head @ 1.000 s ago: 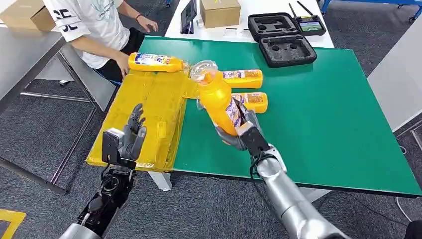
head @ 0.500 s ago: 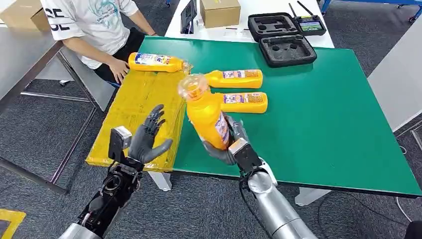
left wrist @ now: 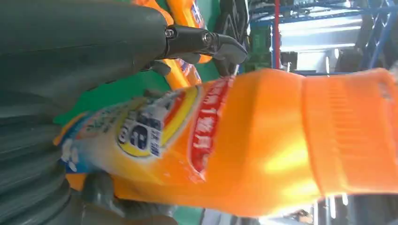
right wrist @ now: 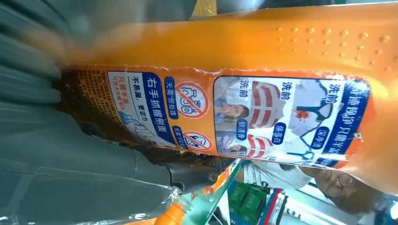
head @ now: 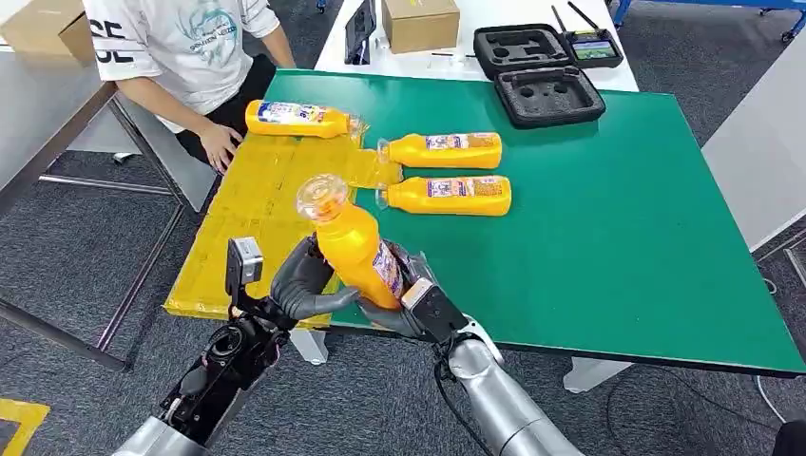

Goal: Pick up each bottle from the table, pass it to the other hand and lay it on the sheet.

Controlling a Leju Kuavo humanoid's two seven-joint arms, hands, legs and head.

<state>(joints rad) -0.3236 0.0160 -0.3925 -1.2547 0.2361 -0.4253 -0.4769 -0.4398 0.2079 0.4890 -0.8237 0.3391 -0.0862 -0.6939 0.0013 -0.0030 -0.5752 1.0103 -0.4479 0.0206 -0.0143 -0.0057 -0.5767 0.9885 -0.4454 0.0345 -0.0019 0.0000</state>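
Both hands now meet at the bottle (head: 356, 249): right hand (head: 411, 296) still grips its base, left hand (head: 302, 283) is open beside it; handover begins.

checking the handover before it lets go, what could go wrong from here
1. The bottle is tilted, off the table edge, with only the right robot hand holding it; if the right robot hand releases before the left robot hand grips firmly, it may fall to the floor.
2. A person's hand rests by the sheet.
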